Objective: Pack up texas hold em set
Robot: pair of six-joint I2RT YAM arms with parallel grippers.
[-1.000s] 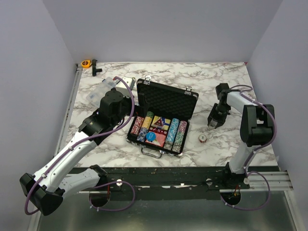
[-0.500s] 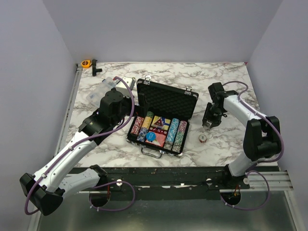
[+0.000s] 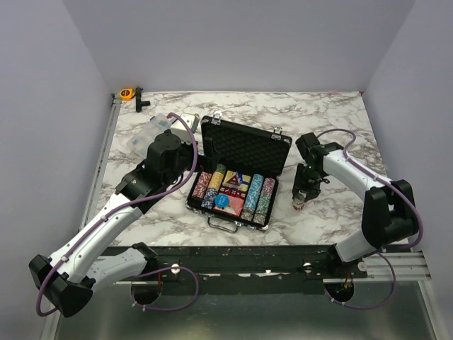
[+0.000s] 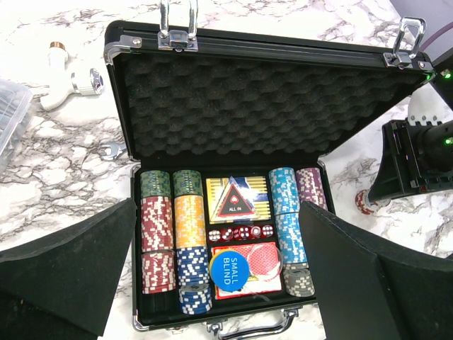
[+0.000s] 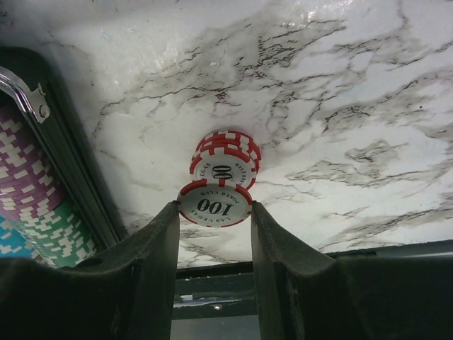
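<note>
Chips were what we were after. One red and white chip [image 5: 214,205], marked 100, sat pinched by its edges between the fingers of our right end effector [image 5: 214,212]. Close behind it, a small stack of chips [image 5: 226,152] lay on the surface [image 5: 340,106], near the open black case [image 3: 244,145]. We could not tell if the chip touched the stack. Our left end effector [image 4: 217,207] hung wide open with nothing in it, over the case, where the rows of chips [image 4: 157,234] and the blue disc [image 4: 228,269] lay packed.

We thought the chip could slip, since only its thin edge was held. A bump could tip the stack, and chips could roll away.

The right wrist view showed the held chip. The top view showed it only small, at the fingertips. The left wrist view showed the inside of the case well.
</note>
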